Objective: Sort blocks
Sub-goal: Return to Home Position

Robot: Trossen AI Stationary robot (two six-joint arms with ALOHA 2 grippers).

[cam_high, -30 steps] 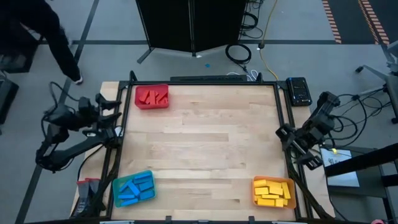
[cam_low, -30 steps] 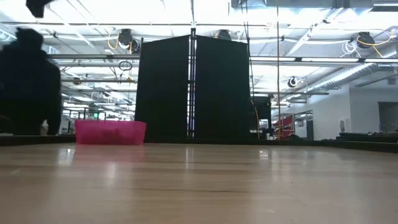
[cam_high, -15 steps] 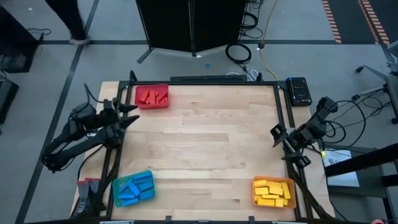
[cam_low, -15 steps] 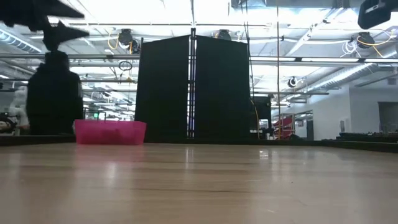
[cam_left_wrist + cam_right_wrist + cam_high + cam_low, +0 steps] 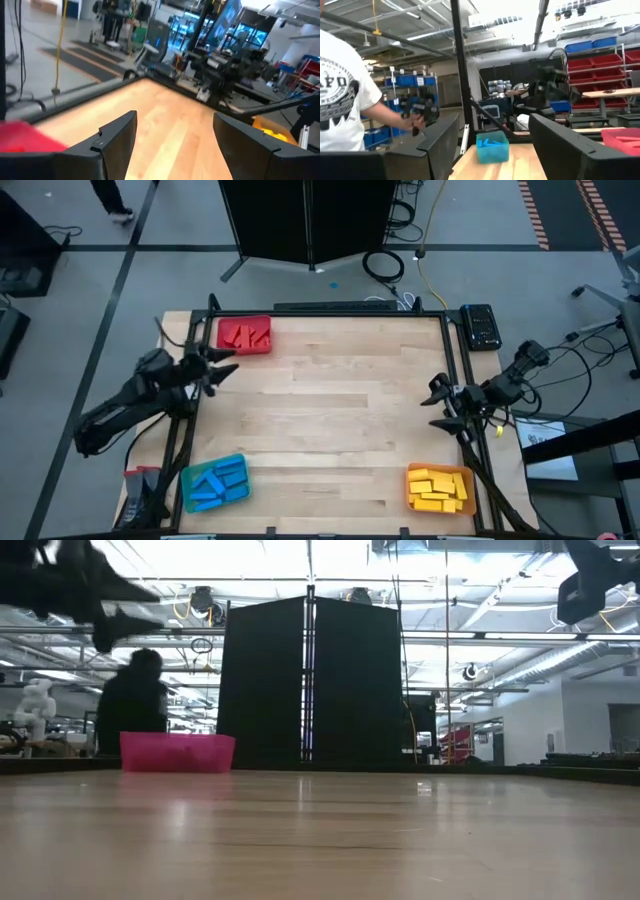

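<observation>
A black partition (image 5: 305, 220) stands on the grey floor (image 5: 180, 280) at the top centre of the high view, behind a wooden table (image 5: 330, 430). Coiled cable (image 5: 383, 265) lies just to its right, and striped tape (image 5: 540, 215) marks the upper right corner. In the low view, ceiling lights (image 5: 250, 560) glare across the top and a person (image 5: 133, 705) stands at left. Shelves (image 5: 600, 55) of red and blue bins fill the right of the right wrist view.

Open tabletop (image 5: 330, 420) stretched between the left gripper (image 5: 218, 366) and the right gripper (image 5: 438, 402), both at its edges. The red bin (image 5: 244, 335) stood just beside the left gripper, the blue bin (image 5: 214, 482) well apart from it. The orange bin (image 5: 439, 487) sat near the right gripper.
</observation>
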